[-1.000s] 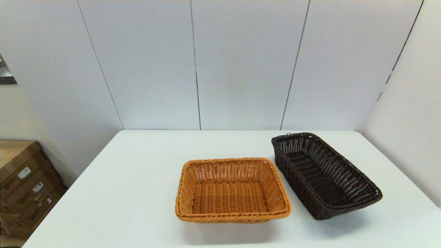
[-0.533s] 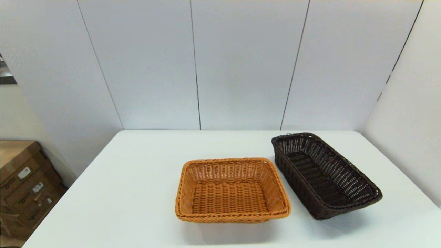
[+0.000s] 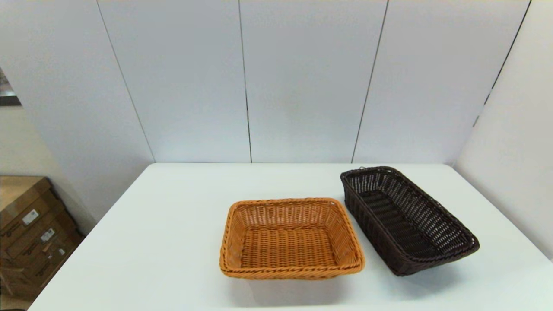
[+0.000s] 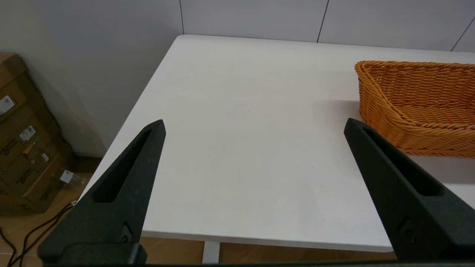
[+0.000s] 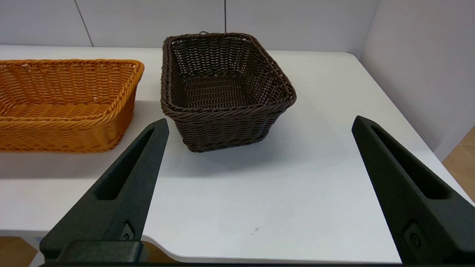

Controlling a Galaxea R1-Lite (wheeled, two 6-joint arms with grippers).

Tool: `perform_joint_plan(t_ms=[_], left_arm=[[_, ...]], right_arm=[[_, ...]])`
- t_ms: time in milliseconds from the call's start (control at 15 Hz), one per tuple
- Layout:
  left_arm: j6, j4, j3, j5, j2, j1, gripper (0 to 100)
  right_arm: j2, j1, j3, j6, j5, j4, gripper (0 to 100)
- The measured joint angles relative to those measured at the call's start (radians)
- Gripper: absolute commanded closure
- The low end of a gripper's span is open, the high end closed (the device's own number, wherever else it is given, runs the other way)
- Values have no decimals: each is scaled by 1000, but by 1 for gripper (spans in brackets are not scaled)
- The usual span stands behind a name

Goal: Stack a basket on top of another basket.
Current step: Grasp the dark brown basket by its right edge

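Wicker, dark brown and nearly black, the basket (image 3: 408, 220) sits on the white surface (image 3: 173, 224) just to the right of the orange-tan basket (image 3: 290, 237), angled askew to it; their near corners look close, though whether they touch is hard to say. Both baskets are empty and nothing is stacked yet. The right claw (image 5: 259, 126) hangs off the surface's near edge short of the dark basket, fingers spread wide and holding nothing. The left claw (image 4: 254, 126) waits likewise spread and empty, well left of the orange-tan basket. I judge the dark basket light and fairly stiff, its openwork sides slightly springy; the braided rim of its near short wall offers the surest pinch, one finger inside and one outside.
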Motion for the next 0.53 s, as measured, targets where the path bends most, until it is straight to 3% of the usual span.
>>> perform_joint_plan(t_ms=[333, 533], left_arm=[[0, 0, 0, 0, 0, 0, 0], [0, 0, 0, 0, 0, 0, 0]], right_arm=[[0, 0, -15, -5, -6, 1, 0], [1, 0, -104, -17, -11, 59, 0]])
